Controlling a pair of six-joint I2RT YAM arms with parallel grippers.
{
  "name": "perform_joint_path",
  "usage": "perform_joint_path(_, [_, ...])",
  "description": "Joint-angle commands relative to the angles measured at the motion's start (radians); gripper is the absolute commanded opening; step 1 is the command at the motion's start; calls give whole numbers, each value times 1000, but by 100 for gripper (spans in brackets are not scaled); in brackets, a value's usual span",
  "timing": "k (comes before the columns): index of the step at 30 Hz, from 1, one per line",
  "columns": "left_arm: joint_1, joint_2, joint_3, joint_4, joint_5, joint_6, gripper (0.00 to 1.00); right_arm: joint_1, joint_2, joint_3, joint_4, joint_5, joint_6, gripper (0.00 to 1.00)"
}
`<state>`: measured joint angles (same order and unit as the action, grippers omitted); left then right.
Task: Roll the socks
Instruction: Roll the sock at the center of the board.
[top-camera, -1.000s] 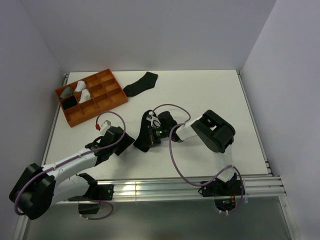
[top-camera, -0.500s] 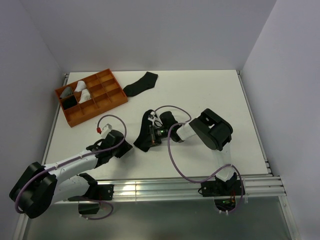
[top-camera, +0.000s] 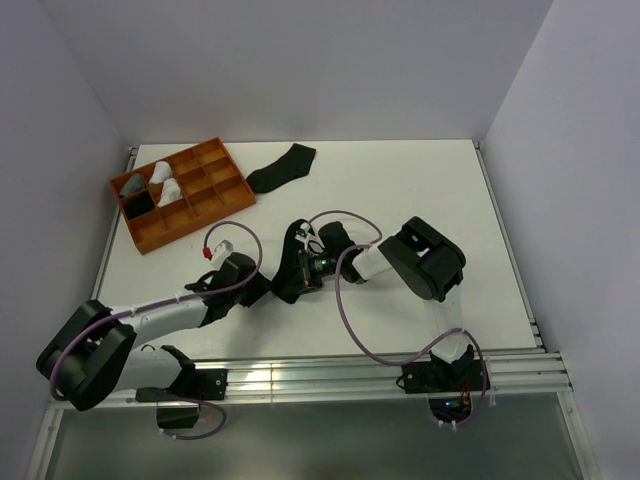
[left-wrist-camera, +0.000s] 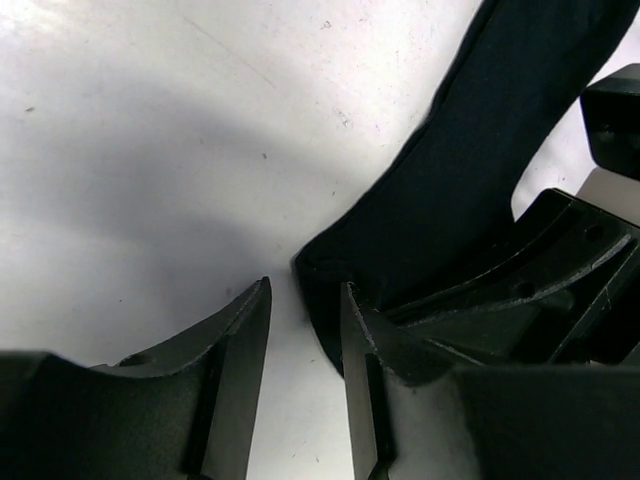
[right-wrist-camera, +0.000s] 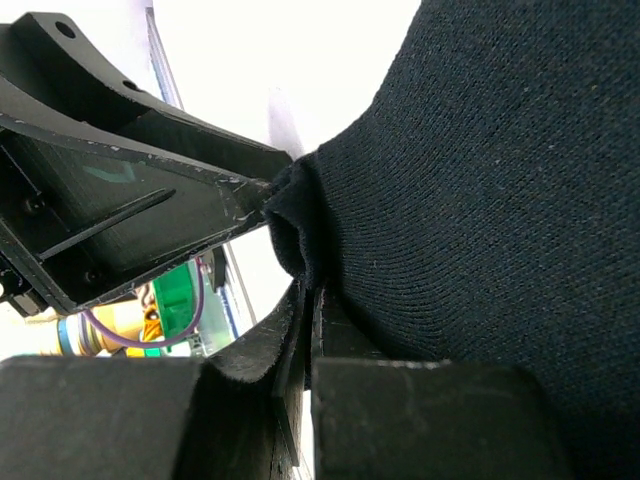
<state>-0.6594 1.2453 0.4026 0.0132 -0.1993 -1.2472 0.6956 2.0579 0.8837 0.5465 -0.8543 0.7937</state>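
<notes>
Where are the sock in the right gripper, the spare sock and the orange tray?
held sock (left-wrist-camera: 480, 170): left wrist view, middle of its length.
spare sock (top-camera: 282, 168): top external view, its middle.
orange tray (top-camera: 200, 228): top external view, its near wall.

A white table (top-camera: 400, 190) carries an orange divided tray (top-camera: 200, 226) at upper left, one black sock (top-camera: 282, 168) flat at top centre, and a second black sock (top-camera: 287, 283) mid-frame.

— How's your left claw (left-wrist-camera: 303, 300)?
— My arm (top-camera: 160, 315) reaches low to the right; fingers (left-wrist-camera: 240, 350) slightly apart.
— Right claw (right-wrist-camera: 305, 300)?
— Elbow (top-camera: 430, 262) folded, wrist turned left, fingers pinched tight on the sock (right-wrist-camera: 480, 150).
</notes>
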Motion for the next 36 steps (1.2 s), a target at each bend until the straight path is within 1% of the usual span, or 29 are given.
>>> perform_joint_path(1, [-6, 52, 7, -58, -5, 8, 40, -2, 13, 29, -40, 11, -30, 0])
perform_joint_path(4, [-6, 83, 19, -71, -3, 11, 40, -2, 10, 37, -60, 15, -36, 3])
perform_joint_path(7, [-9, 112, 24, -85, -8, 5, 36, -2, -1, 43, -92, 32, -57, 10])
perform_joint_path(8, [-9, 117, 22, -85, -6, -4, 32, -2, -10, 44, -100, 37, -63, 17])
perform_joint_path(12, [-11, 160, 33, -119, -9, -18, 26, 2, -45, 50, -141, 58, -99, 33])
perform_joint_path(13, [-12, 164, 36, -128, -14, -21, 25, 5, -67, 54, -172, 79, -125, 36])
perform_joint_path(14, [-13, 167, 44, -142, -15, -23, 25, 11, -79, 58, -190, 92, -142, 41])
perform_joint_path(17, [-13, 178, 64, -174, -25, -21, 25, 34, -133, 69, -269, 164, -211, 48])
perform_joint_path(19, [-13, 186, 74, -188, -26, -15, 24, 50, -168, 75, -330, 216, -263, 49])
perform_joint_path(20, [-13, 187, 85, -193, -26, -15, 24, 57, -179, 77, -350, 278, -280, 50])
perform_joint_path(26, [-13, 187, 105, -216, -23, -17, 24, 137, -249, 52, -448, 512, -393, 51])
perform_joint_path(27, [-14, 184, 107, -219, -25, -17, 23, 151, -257, 44, -448, 578, -410, 51])
perform_joint_path(31, [-14, 183, 117, -225, -23, -14, 23, 208, -266, 37, -473, 715, -441, 43])
perform_joint_path(32, [-14, 183, 119, -226, -20, -15, 23, 214, -263, 38, -474, 736, -445, 36])
perform_joint_path(34, [-14, 181, 123, -229, -22, -15, 24, 222, -249, 35, -468, 745, -441, 27])
perform_joint_path(35, [-14, 178, 124, -229, -23, -15, 23, 222, -245, 37, -467, 744, -438, 16])
perform_joint_path(36, [-14, 169, 120, -229, -26, -17, 23, 220, -236, 40, -464, 735, -430, 11])
